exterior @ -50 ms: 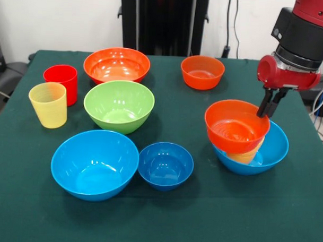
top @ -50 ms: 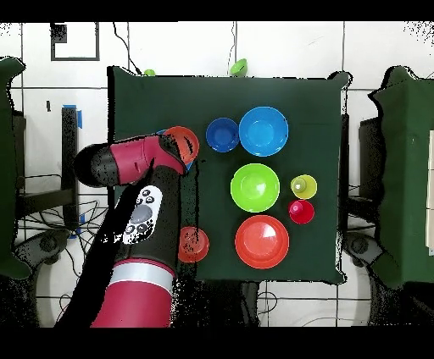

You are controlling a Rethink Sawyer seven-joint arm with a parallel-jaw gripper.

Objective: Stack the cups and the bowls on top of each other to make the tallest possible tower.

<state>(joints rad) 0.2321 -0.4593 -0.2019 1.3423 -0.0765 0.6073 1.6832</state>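
At the right of the front view, a large light-blue bowl (exterior @ -50 ms: 274,149) holds the short yellow-orange cups (exterior @ -50 ms: 246,155). A small orange bowl (exterior @ -50 ms: 234,126) sits tilted on top of them, its mouth toward the camera. My gripper (exterior @ -50 ms: 266,111) comes down at that bowl's far right rim, and the dark fingers (exterior @ -50 ms: 264,106) look shut on the rim. The overhead view shows this orange bowl (top @ -50 ms: 182,142) just past the red arm, which hides the gripper and the bowl beneath.
Loose on the green cloth are a red cup (exterior @ -50 ms: 61,80), a pale yellow cup (exterior @ -50 ms: 48,104), a large orange bowl (exterior @ -50 ms: 116,65), a green bowl (exterior @ -50 ms: 119,105), a second light-blue bowl (exterior @ -50 ms: 94,164), a small dark-blue bowl (exterior @ -50 ms: 165,165) and a small orange bowl (exterior @ -50 ms: 202,72).
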